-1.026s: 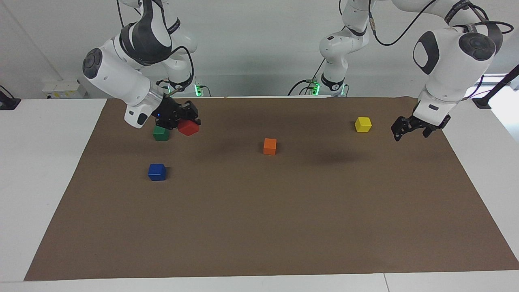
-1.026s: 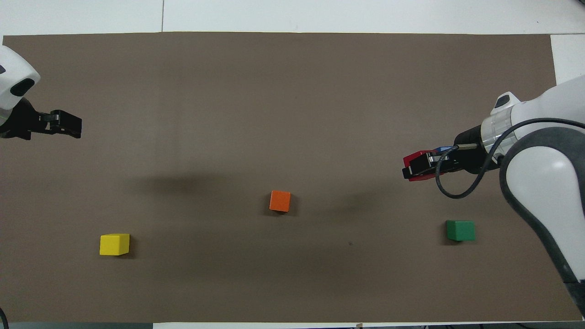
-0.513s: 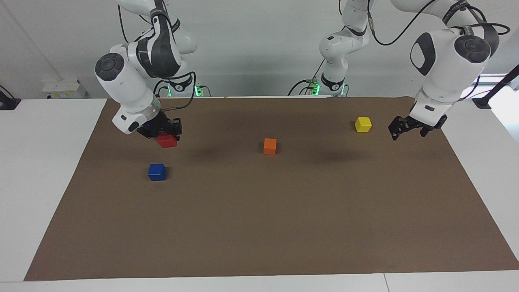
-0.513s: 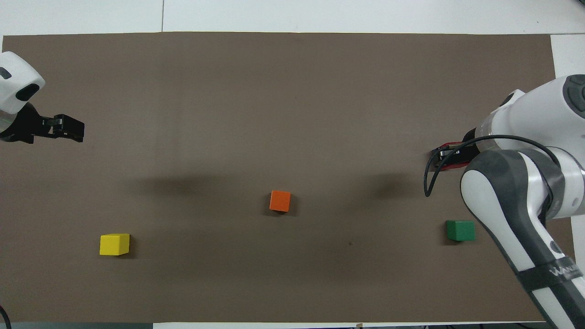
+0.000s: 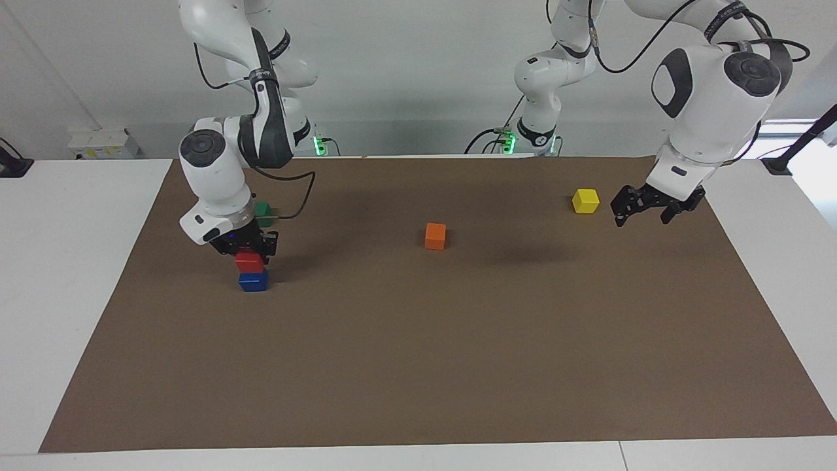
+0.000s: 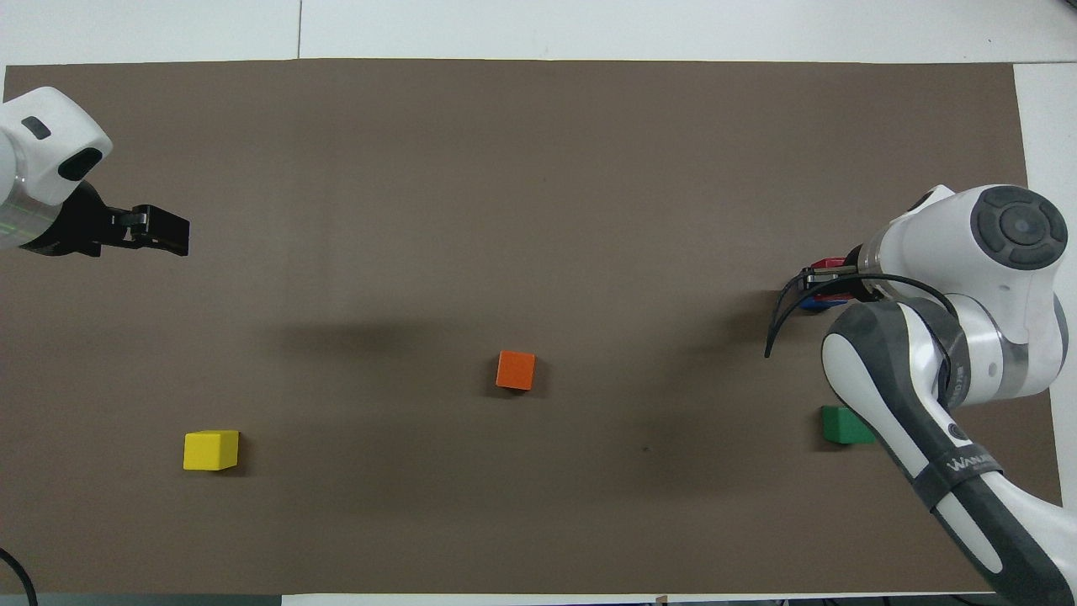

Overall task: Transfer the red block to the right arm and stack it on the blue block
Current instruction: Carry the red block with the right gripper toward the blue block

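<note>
My right gripper (image 5: pixel 251 249) is shut on the red block (image 5: pixel 249 261), which is held just above the blue block (image 5: pixel 252 282) toward the right arm's end of the mat. In the overhead view the right arm covers most of the two blocks; only a red sliver (image 6: pixel 831 263) and a blue edge (image 6: pixel 809 304) show beside the right gripper (image 6: pixel 820 282). My left gripper (image 5: pixel 642 217) is open and empty, above the mat beside the yellow block (image 5: pixel 585 201); it also shows in the overhead view (image 6: pixel 164 237).
An orange block (image 5: pixel 435 235) lies mid-mat. A green block (image 5: pixel 263 209), partly hidden by the right arm, lies nearer to the robots than the blue block. The brown mat (image 5: pixel 458 366) covers the table.
My right gripper carried the red block down to just above the blue block. My left gripper drifted slightly toward the yellow block.
</note>
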